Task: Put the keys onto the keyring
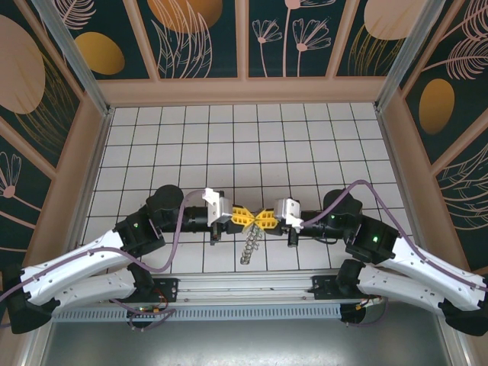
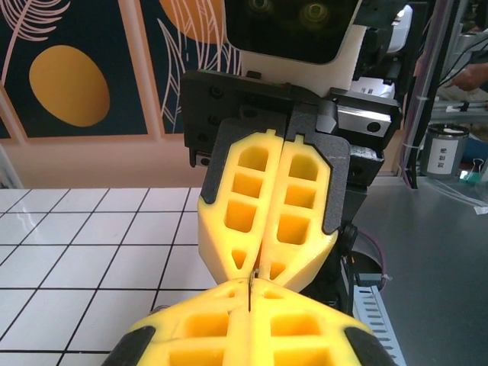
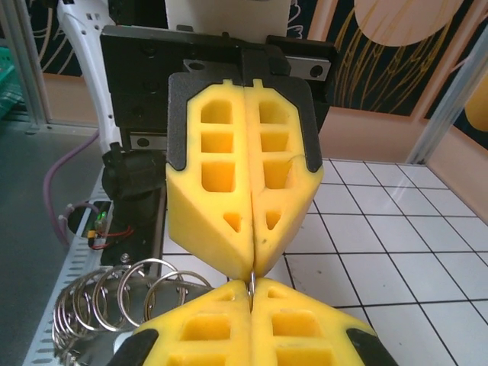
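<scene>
White tiles (image 1: 305, 137) lie bare across the far half of the top view. There is free floor to the left and right of the arms, out to the beige frame (image 1: 244, 91) under the patterned walls (image 1: 198, 38). Over the near rows of tiles the left gripper (image 1: 250, 218) and the right gripper (image 1: 264, 219) meet tip to tip, each with its jaws pressed together. From that meeting point the keyring (image 1: 251, 245), a string of metal rings, trails toward the near edge and ends just short of the aluminium rail (image 1: 229, 286). Purple cables (image 1: 180, 229) loop beside both forearms, well apart from the rings.

From the left wrist we see the left gripper (image 2: 249, 299) at the bottom of the view, closed. The right gripper (image 2: 259, 263) faces it nose to nose and is closed as well. The keyring (image 2: 249, 284) appears as a thin dark sliver running from one seam into the other, so we read it as pinched by both. Tiles stay free on the far side, and the slotted rail (image 2: 374, 313) and a grey bench (image 2: 435, 252) bound the near side.

From the right wrist we see the right gripper (image 3: 250, 299) low in the view and the left gripper (image 3: 252, 263) above it, both clamped on a silvery wire. The loops of the keyring (image 3: 114, 301) fan out on the near side, just beside the lower fingers. They lie in front of the rail (image 3: 72, 255) and a purple cable (image 3: 69, 164). Bare tiles fill the far side.
</scene>
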